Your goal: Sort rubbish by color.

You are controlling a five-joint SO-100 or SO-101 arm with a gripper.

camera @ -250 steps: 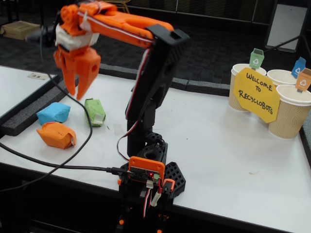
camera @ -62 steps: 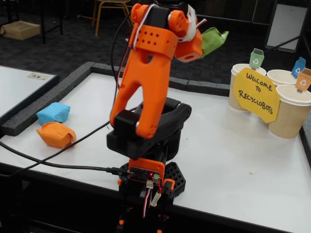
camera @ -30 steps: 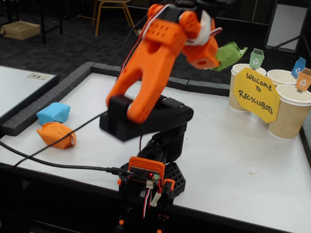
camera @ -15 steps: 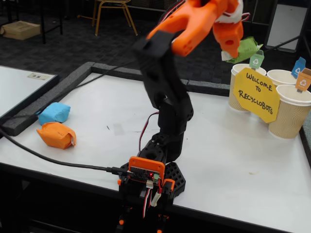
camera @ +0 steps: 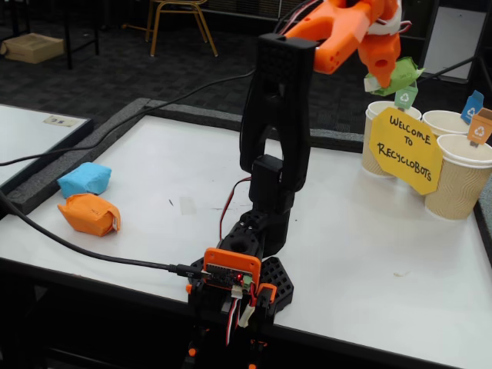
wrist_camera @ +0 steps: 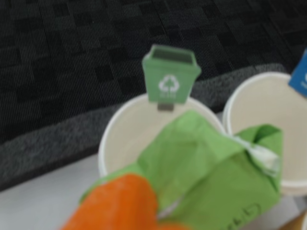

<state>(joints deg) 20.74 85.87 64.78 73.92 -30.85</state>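
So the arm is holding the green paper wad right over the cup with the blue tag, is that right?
Not quite. The green paper wad in the gripper hangs over the cup with the green tag, not the blue one. The wrist view shows the green recycling tag directly behind the wad.

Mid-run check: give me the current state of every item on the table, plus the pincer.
Pincer: shut on the green wad, raised above the cups.
Green wad: held in the air over the green-tagged cup, not yet dropped.
Green-tagged cup: upright, looks empty.
Blue-tagged cup: upright, visible part empty.
Orange-tagged cup: upright, inside hidden.
Blue wad: lying on the table.
Orange wad: lying on the table.
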